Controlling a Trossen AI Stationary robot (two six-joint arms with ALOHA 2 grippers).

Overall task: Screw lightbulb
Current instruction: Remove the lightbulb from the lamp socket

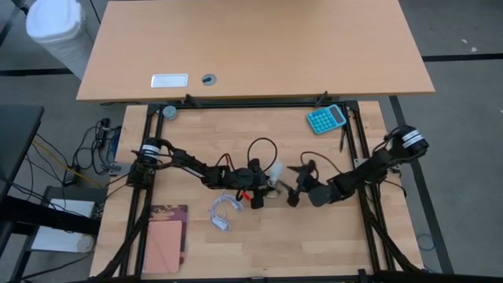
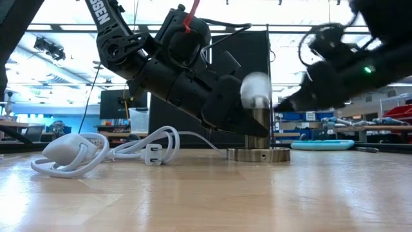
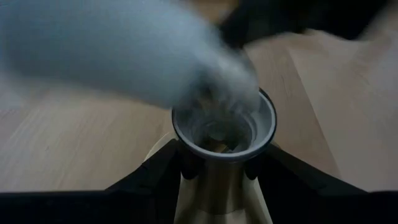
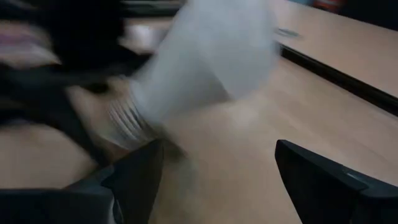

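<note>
A brass-coloured socket is standing upright on its round flat base at the middle of the wooden table, its open mouth ringed by a pale collar and holding the threaded end of the lightbulb, which is leaning out of it at a slant rather than sitting straight. The left gripper is clamping the socket's stem just below the collar, its dark fingers pressing against either side of the metal tube. The bulb is showing a rounded white globe narrowing to a pale tapered neck, and in the right wrist view its ribbed screw thread is appearing at the narrow end; the blur is leaving it unclear how far the thread is seated. The right gripper is hanging just beside the bulb with its jaws standing wide apart and nothing between them, the globe lying ahead of its two fingers. A white cord with a plug is lying coiled on the table near the left arm, well clear of the socket base. Farther off, a turquoise calculator is resting near the table's far edge on the right arm's side, and a reddish booklet is lying at the near corner on the left arm's side
</note>
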